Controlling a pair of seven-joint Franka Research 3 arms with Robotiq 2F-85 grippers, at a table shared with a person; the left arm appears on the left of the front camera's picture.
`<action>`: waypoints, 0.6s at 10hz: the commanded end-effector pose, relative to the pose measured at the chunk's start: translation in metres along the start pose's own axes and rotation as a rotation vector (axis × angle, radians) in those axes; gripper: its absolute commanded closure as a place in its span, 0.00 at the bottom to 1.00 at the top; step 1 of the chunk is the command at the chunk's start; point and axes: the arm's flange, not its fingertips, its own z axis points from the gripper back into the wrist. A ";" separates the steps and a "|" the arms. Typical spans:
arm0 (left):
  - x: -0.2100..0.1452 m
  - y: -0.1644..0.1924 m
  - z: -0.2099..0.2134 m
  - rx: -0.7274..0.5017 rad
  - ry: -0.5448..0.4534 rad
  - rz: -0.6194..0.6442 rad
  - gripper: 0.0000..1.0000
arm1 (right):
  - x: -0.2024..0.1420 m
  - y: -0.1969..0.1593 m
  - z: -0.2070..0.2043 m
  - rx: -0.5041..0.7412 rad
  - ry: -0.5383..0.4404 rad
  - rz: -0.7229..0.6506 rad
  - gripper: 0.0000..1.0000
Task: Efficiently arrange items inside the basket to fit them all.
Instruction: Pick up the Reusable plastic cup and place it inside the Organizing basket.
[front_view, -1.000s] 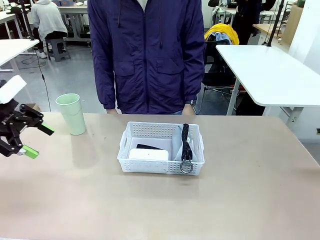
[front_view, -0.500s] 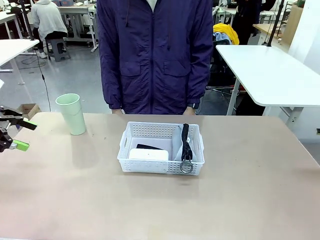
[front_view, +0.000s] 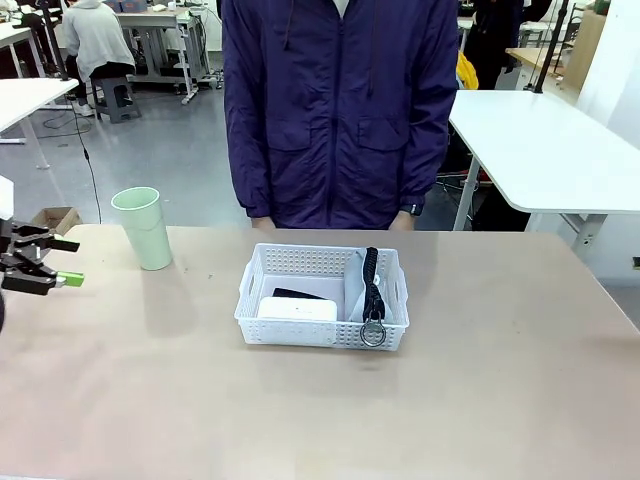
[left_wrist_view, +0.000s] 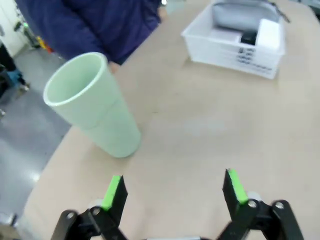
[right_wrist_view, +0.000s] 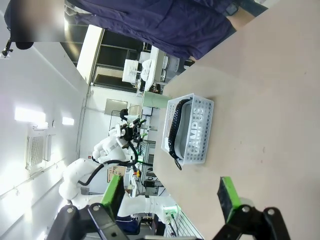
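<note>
The white basket sits in the middle of the table. The pale green cup is not in it. The cup stands upright on the table, well apart from the basket, on our robot's left and near the far edge. Bare table top lies between the two.

The left gripper hangs at the left edge of the table, near the cup but not touching it. Its fingers are spread wide and hold nothing. In its wrist view the cup stands just ahead of the green pads.

The right gripper is spread wide too, with nothing between its fingers.

A person in a dark blue jacket stands at the far side, right behind the basket.

In the basket, the white rounded box lies at the front left. The black stapler peeks out behind it. The grey pouch fills the right part. Its black strap runs over the front rim, and the ring hangs outside the wall.
</note>
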 end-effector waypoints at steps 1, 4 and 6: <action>-0.025 0.037 -0.029 0.021 -0.018 0.027 0.00 | -0.002 0.004 0.001 -0.020 0.003 -0.017 0.00; -0.021 0.051 -0.042 -0.053 -0.057 0.176 0.00 | -0.002 0.004 0.001 -0.020 0.003 -0.017 0.00; -0.032 0.042 -0.043 0.014 -0.006 0.048 0.00 | -0.002 0.004 0.001 -0.020 0.003 -0.017 0.00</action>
